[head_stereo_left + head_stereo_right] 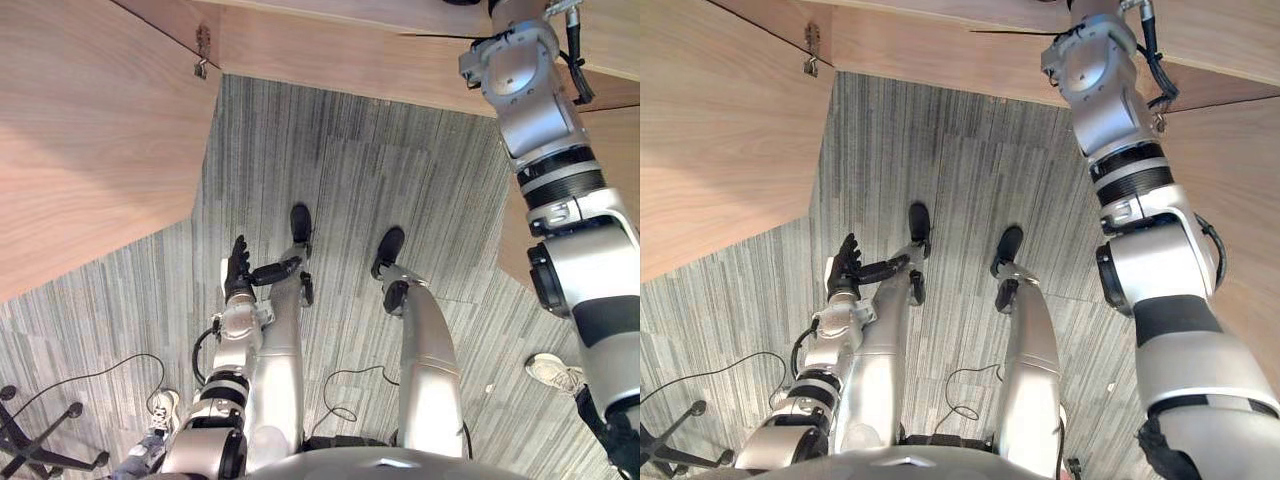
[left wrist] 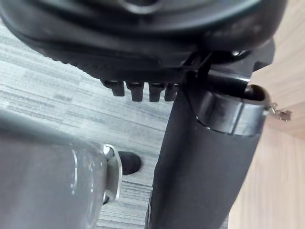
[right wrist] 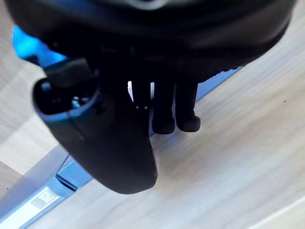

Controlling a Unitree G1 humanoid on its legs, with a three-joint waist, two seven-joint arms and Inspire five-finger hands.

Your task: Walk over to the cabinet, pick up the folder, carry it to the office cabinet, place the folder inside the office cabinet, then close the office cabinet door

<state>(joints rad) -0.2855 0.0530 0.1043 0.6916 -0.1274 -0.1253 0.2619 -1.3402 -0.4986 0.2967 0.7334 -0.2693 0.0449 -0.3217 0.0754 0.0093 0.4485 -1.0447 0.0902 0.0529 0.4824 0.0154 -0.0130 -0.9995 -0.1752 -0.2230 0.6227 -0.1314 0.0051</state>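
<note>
Item: folder (image 3: 74, 175), blue, with a pale label at one corner, lying flat on the wooden cabinet top (image 3: 238, 167), judged to be in its pick-up place and not yet lifted. Right robot hand (image 3: 109, 143): raised on an outstretched arm to the far right of the scene and poised directly over the folder's near edge, apparently placed to take that edge. Whether it had closed on the folder could not be told. Left robot hand (image 1: 238, 268): hanging low at the left above the carpeted floor (image 1: 350, 180), fingers straight and relaxed, holding nothing, and well apart from the folder, presumably idle while the right arm made the pick.
</note>
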